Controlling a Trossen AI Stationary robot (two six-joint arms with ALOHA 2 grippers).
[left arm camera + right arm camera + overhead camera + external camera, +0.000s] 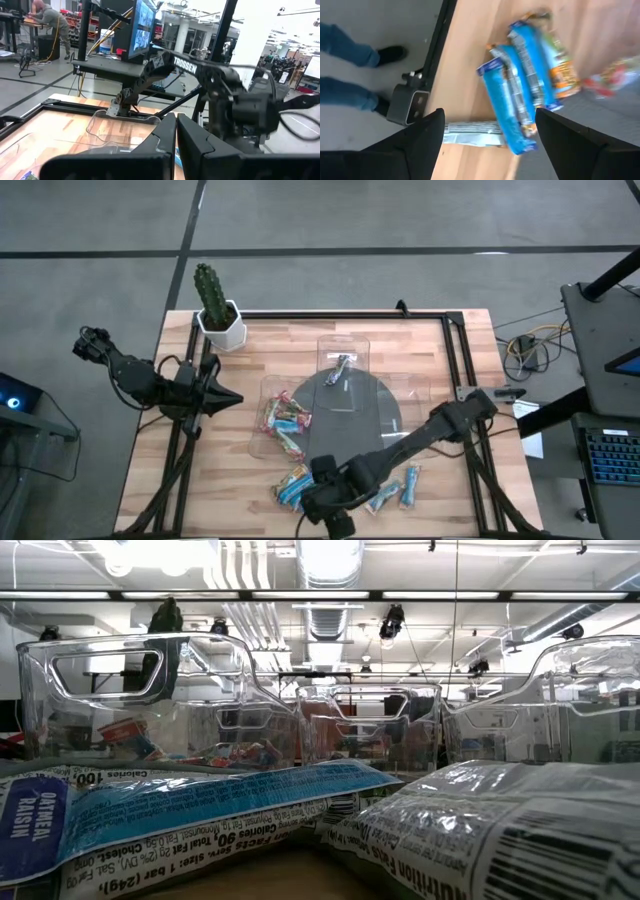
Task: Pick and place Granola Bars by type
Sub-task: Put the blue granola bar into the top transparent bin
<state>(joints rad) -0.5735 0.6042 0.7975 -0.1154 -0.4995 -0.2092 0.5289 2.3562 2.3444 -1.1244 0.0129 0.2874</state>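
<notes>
Left tray [262, 432] holds red-wrapped bars [284, 420]; far tray [345, 345] one silvery bar [341, 367]. Right gripper [338, 525] jaws apart over blue bars [520, 95]; left gripper [232, 399] jaws together.

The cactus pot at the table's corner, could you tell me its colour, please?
White; the cactus pot shows best in the high view.

Low view: both arms out of sight. Silvery bar [470, 134] partly hidden behind blue bars [512, 102]; red wrappers [615, 77] blurred.

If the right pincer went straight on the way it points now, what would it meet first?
Most likely the loose blue granola bars on the table; the open right pincer frames them from above, though depth is uncertain.
</notes>
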